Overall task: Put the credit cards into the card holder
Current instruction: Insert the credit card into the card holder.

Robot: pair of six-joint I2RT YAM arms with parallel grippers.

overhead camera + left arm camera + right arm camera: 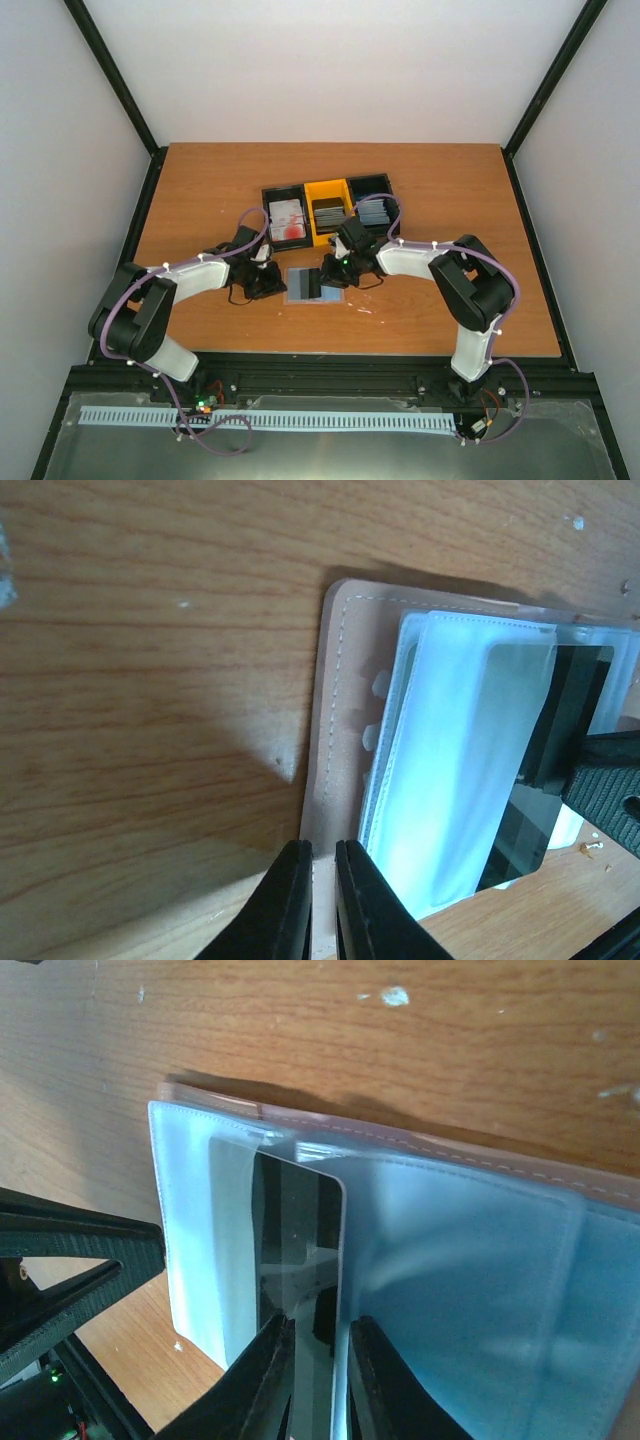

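Note:
The card holder [303, 284], with a pinkish cover and clear plastic sleeves, lies open on the table between the two arms. My left gripper [268, 283] is closing on the cover's edge [340, 730], with the jaws [323, 865] almost together. My right gripper [330, 272] is closing on a dark grey card [295, 1230] that sits partly inside a clear sleeve [200, 1220]. The same card shows in the left wrist view [560, 740]. White cards with red blotches [287, 222], dark cards [327, 212] and blue cards [373, 208] lie in trays at the back.
Three joined trays stand behind the holder: black [270, 192], yellow [322, 187] and black [385, 181]. The left gripper's body [70, 1260] lies close to the left of the holder. Bare wooden table [200, 180] lies all round.

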